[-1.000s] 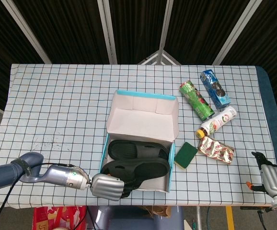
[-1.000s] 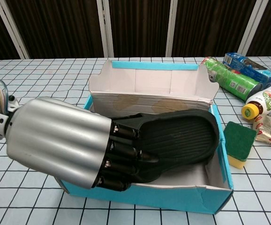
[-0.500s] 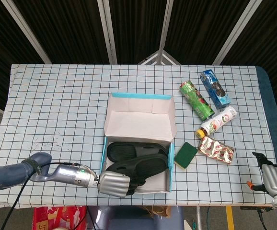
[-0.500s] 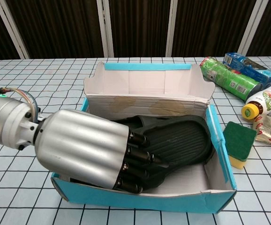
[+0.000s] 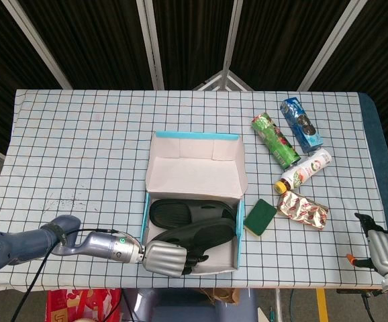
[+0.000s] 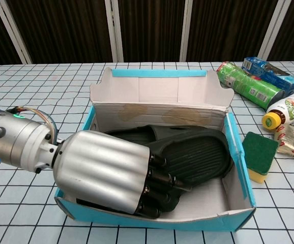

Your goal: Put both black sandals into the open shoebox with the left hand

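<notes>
— In the head view, what do you have?

— I see the shoebox (image 5: 192, 201) near the front of the table, lid flap standing up behind it. One sandal (image 5: 180, 212) lies flat along the back of the tray. The second sandal (image 5: 204, 235) sits in front of it, and my left hand (image 5: 166, 259) is at its near end, at the box's front left corner. A second ago this sandal rode higher, tilted over the front wall; now it is lower, inside the walls. The right hand (image 5: 383, 249) waits at the far right table edge, holding nothing, fingers seemingly apart.

— And from the chest camera?

— Same story, closer. The left hand (image 6: 111, 173) fills the foreground, fingers curled over the strap end of the second sandal (image 6: 198, 155), so I judge it gripped, though I cannot see the underside contact. The sole has dropped from a raised slant to nearly level in the shoebox (image 6: 236, 168), partly over the first sandal (image 6: 131, 134).

— So?

— Both sandals look boxed. I reckon only letting go remains.
</notes>
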